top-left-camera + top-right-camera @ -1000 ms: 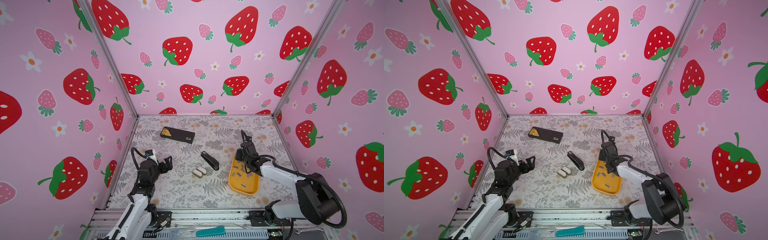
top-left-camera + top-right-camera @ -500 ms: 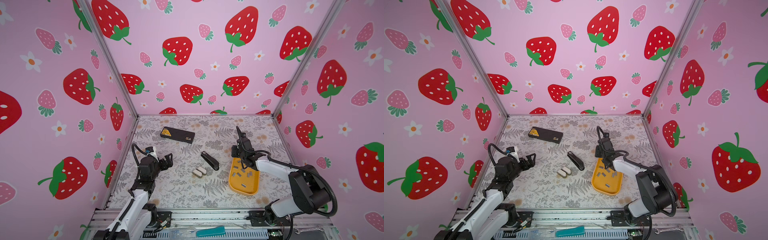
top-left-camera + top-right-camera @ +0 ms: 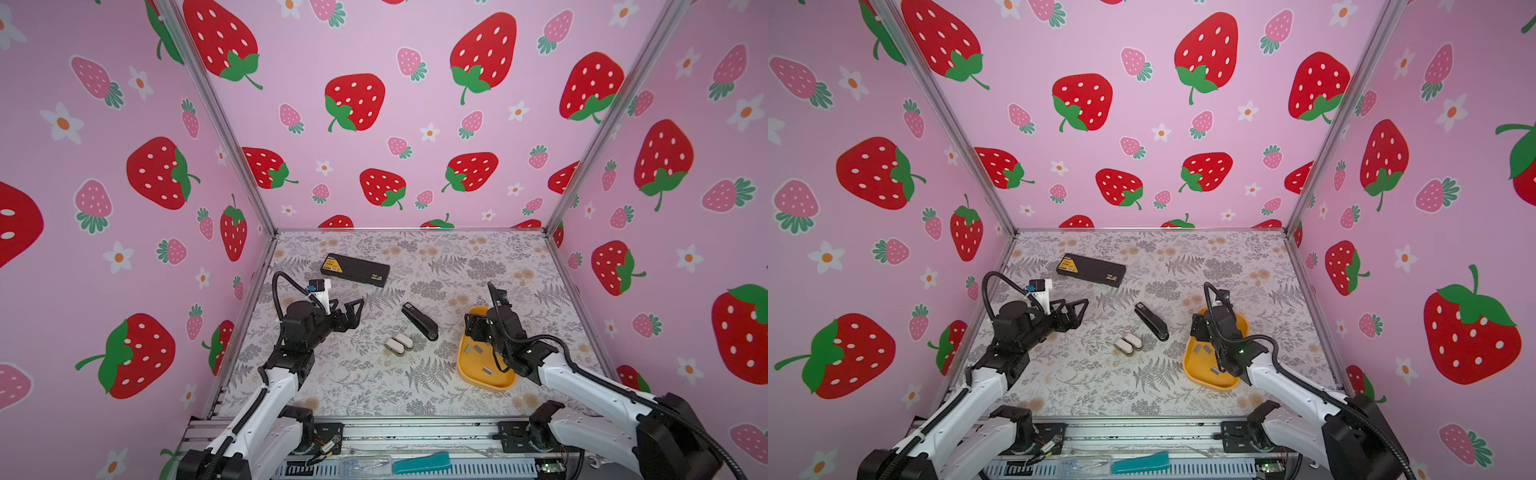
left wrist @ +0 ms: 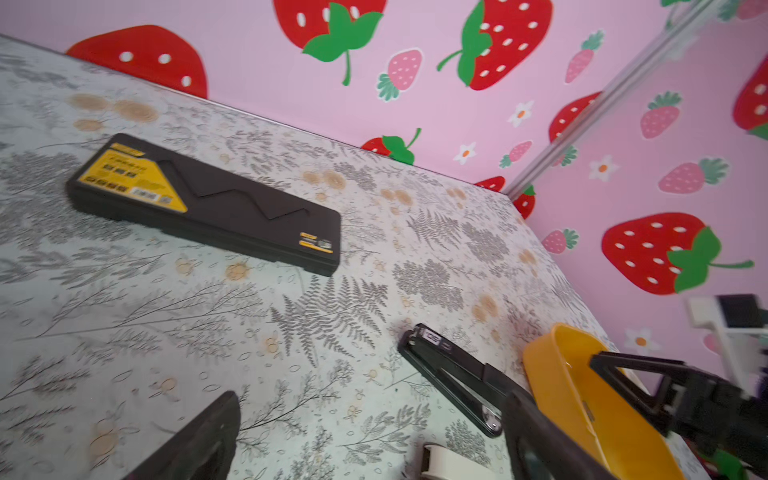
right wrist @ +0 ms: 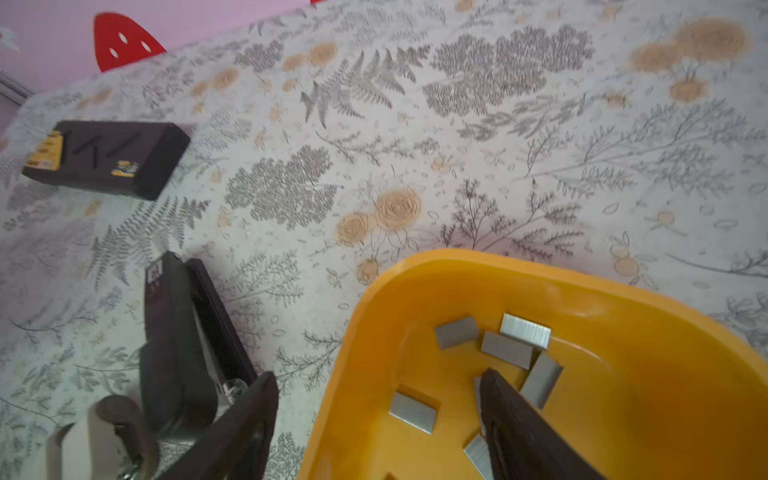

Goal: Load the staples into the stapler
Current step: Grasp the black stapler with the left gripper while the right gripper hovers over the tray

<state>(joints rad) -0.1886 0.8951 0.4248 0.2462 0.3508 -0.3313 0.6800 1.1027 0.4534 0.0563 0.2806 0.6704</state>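
Tabletop tray (image 5: 457, 262): staples (image 5: 506, 350) beside right pincer (image 5: 376, 376)

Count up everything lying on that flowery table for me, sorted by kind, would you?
Black stapler: 1
Small white staplers: 2
Black case with yellow label: 1
Yellow tray: 1
Staple strips in the tray: at least 6 showing; more may be hidden
Total: at least 11
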